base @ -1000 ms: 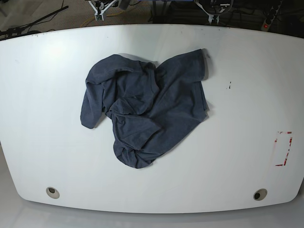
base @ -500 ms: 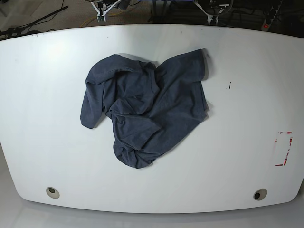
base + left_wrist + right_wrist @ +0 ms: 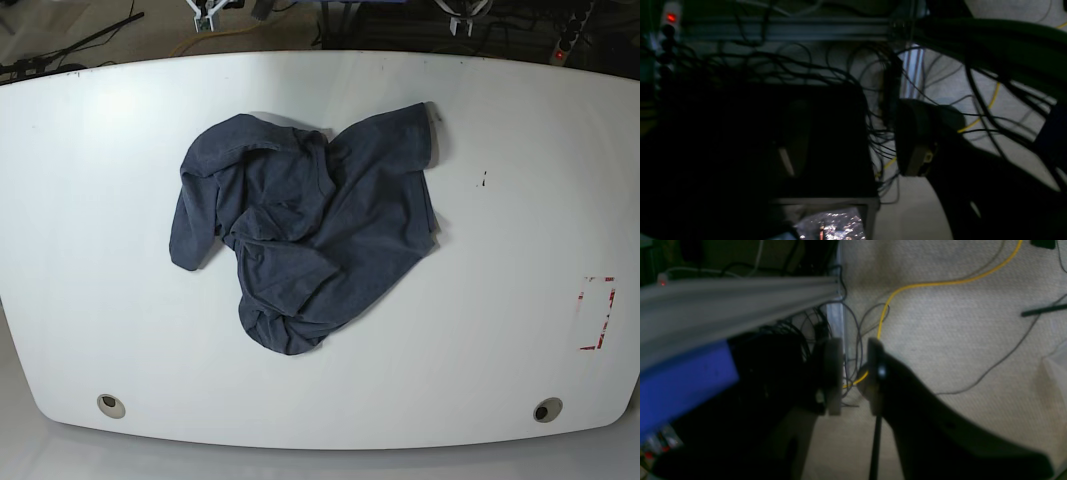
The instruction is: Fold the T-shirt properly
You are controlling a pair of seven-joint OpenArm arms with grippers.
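Note:
The T-shirt (image 3: pixel 305 225), dark slate-blue, lies crumpled in a heap on the middle of the white table (image 3: pixel 520 250); no lettering shows. Neither gripper is near it. Both arms are pulled back beyond the table's far edge, where only white bits of the right arm (image 3: pixel 205 12) and the left arm (image 3: pixel 462 15) show. In the right wrist view my right gripper (image 3: pixel 854 373) hangs over carpet, its fingers a narrow gap apart with nothing between them. In the dark left wrist view my left gripper (image 3: pixel 853 150) is part open and empty, one finger (image 3: pixel 917 140) lit.
Two round cable holes (image 3: pixel 111 405) (image 3: pixel 547 409) sit near the table's front edge, and a red-marked rectangle (image 3: pixel 597 312) at its right. Behind the table are tangled cables, a yellow cable (image 3: pixel 940 283), metal frame bars and a power strip (image 3: pixel 670 17).
The white arm parts at the base view's top edge have drawn further back and show less. The T-shirt has not moved.

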